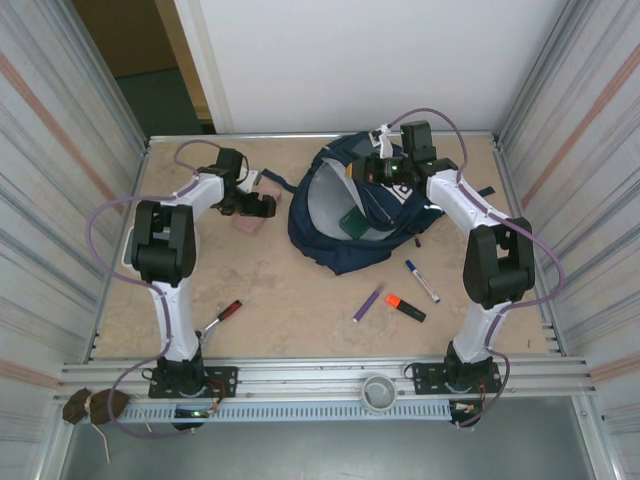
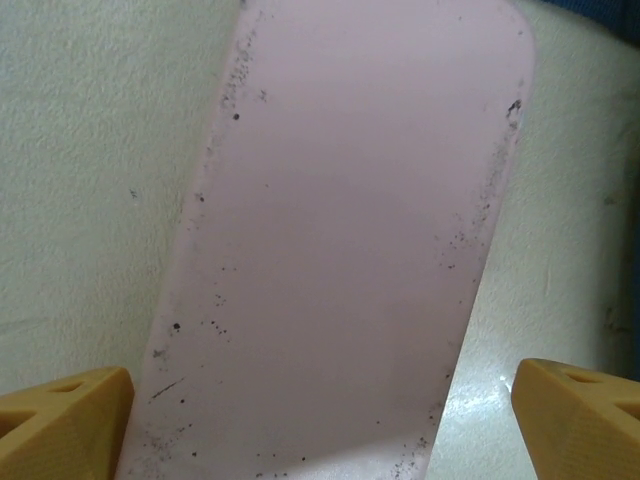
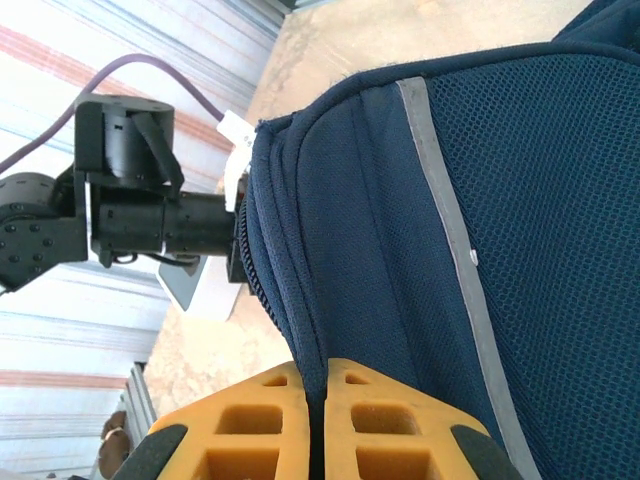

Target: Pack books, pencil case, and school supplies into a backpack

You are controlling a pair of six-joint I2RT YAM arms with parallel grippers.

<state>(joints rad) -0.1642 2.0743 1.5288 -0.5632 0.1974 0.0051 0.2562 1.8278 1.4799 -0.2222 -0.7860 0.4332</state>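
**Pencil case is up next, bag's being held open**

The backpack (image 1: 340, 255) sits at the back middle of the table (image 1: 300, 290) with its mouth pulled open. The right gripper (image 3: 320, 425) is clenched on the fabric edge of that opening, propping it up.

Looks like the pencil-case step to me. The left gripper (image 2: 320, 430) hangs right over the pink pencil case (image 2: 350, 250), jaws spread wide with a yellow fingertip on either side of its near end, nothing grasped yet. The case lies flat on the table just left of the bag.

Next move, I'd guess: drop down, squeeze across the narrow width, lift, then swing right into the opening without knocking the held edge.

The purple pen (image 1: 368, 302), orange highlighter (image 1: 405, 308) and white marker (image 1: 422, 281) lie loose in front of the bag, not yet packed. Can't tell if the books are inside.
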